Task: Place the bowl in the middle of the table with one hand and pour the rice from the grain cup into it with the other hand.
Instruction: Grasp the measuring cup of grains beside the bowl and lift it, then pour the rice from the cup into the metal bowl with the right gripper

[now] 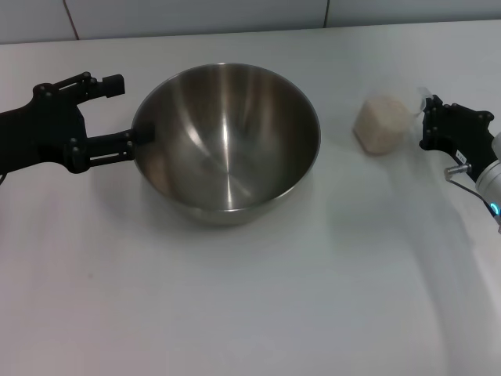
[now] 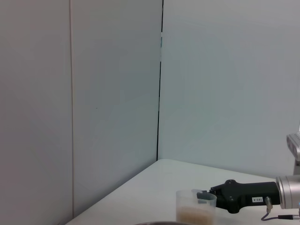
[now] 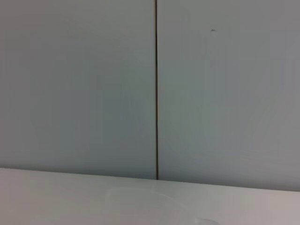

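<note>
The shiny steel bowl stands upright in the middle of the white table. My left gripper is open at the bowl's left side. Its near finger hovers above the rim and its far finger stands clear of the bowl. The grain cup stands to the right of the bowl, holding pale rice. My right gripper is at the cup's right side, right against its lip. From across the table, the left wrist view shows the grain cup and the right gripper at its rim.
A grey panelled wall runs along the table's far edge. White tabletop extends in front of the bowl and between the bowl and the cup.
</note>
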{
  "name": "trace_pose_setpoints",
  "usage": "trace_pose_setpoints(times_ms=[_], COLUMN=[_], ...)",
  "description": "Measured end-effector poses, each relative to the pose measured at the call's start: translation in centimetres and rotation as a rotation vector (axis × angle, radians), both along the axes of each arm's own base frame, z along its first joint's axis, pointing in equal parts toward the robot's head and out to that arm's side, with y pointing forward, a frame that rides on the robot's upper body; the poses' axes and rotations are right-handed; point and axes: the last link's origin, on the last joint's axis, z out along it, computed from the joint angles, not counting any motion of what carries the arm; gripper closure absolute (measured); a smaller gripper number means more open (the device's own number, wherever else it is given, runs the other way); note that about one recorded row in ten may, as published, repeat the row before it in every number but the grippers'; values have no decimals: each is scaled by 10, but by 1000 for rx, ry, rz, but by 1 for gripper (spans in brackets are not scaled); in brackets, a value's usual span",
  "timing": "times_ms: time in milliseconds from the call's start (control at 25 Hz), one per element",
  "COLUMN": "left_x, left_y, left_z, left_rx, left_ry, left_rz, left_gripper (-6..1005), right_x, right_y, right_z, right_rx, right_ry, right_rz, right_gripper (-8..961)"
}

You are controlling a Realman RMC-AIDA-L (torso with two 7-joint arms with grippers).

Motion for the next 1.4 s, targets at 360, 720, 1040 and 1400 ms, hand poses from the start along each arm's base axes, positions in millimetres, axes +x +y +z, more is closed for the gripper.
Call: trace_pose_setpoints(times_ms=[360, 720, 1040, 1400], left_x=[0, -4, -9, -13], left_y=[0, 1, -1, -3], left_z=[0, -3, -1, 1], left_rx=[4, 2, 11, 28], left_ry=[1, -1, -4, -15], left_rz=[-1, 24, 42, 55], left_gripper=[157, 157, 156, 157], right_x=[-1, -9, -28, -45], right_y=[1, 2, 5, 3], right_z=[1, 3, 15, 26], right_rx=[1, 23, 93, 142], right_ry=[0, 19, 55, 79], right_rz=[5, 49, 177, 302], right_gripper=[950, 951, 951, 950])
